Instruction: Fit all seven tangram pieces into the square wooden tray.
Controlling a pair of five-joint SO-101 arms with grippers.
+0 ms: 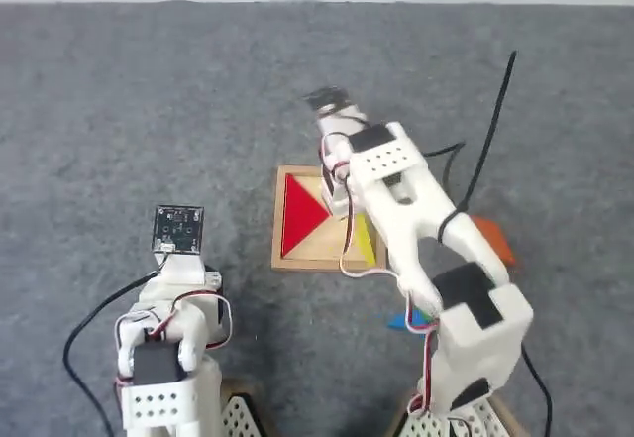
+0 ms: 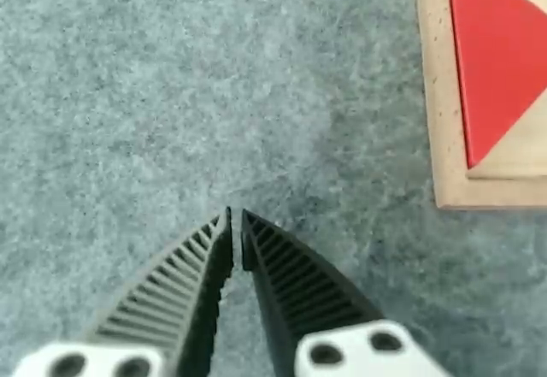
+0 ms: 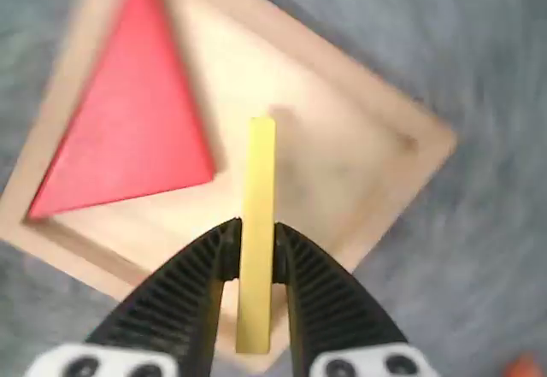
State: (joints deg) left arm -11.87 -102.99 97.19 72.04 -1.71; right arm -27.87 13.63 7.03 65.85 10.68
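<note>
The square wooden tray (image 1: 287,258) lies mid-table with a red triangle (image 1: 300,213) flat in its left half. The red triangle (image 3: 128,138) and the tray (image 3: 402,138) also show in the right wrist view. My right gripper (image 3: 255,244) hangs over the tray's right part, shut on a yellow piece (image 3: 256,223) held on edge; in the high view the yellow piece (image 1: 365,241) peeks out beside the arm. My left gripper (image 2: 236,223) is shut and empty above the grey mat, left of the tray (image 2: 444,138). An orange piece (image 1: 493,237) and a blue piece (image 1: 404,321) lie right of the tray.
Grey felt mat (image 1: 149,110) covers the table, with wide free room at the left and back. The right arm's body and cables (image 1: 426,219) hide the tray's right side. Both arm bases stand at the near edge.
</note>
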